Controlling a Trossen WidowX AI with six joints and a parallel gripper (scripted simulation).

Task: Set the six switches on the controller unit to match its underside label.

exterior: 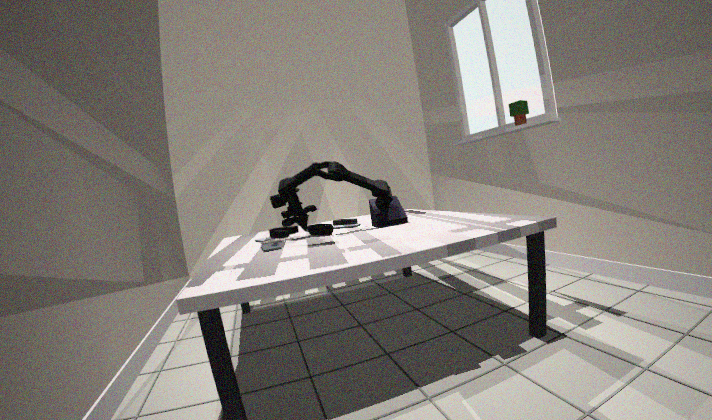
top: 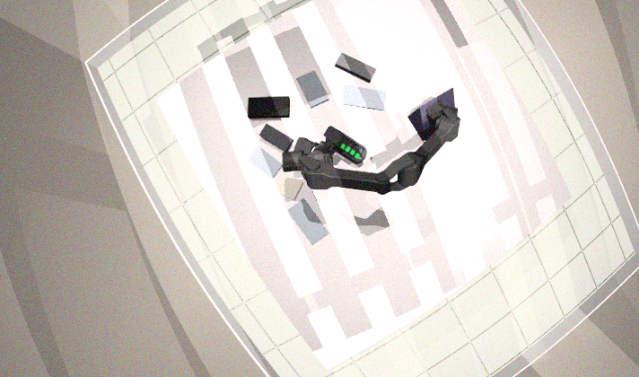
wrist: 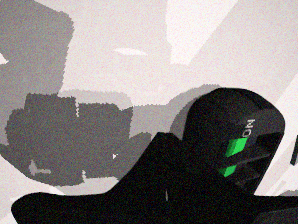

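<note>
Top view shows me one controller unit [top: 336, 146] [wrist: 215, 112] on the desk [top: 378, 255] [exterior: 379, 260], four green switch ends visible. My one gripper [top: 328, 145] [exterior: 302, 225] [wrist: 162, 139] is closed and empty at the unit; whether they touch, I can't tell.

One arm [top: 359, 179] [exterior: 358, 178], one controller [top: 353, 143] [wrist: 235, 112], one window [exterior: 497, 67]

Matte black segmented arm [top: 359, 179] [exterior: 311, 169], chunky rounded joints, dark tapered fingers
</note>
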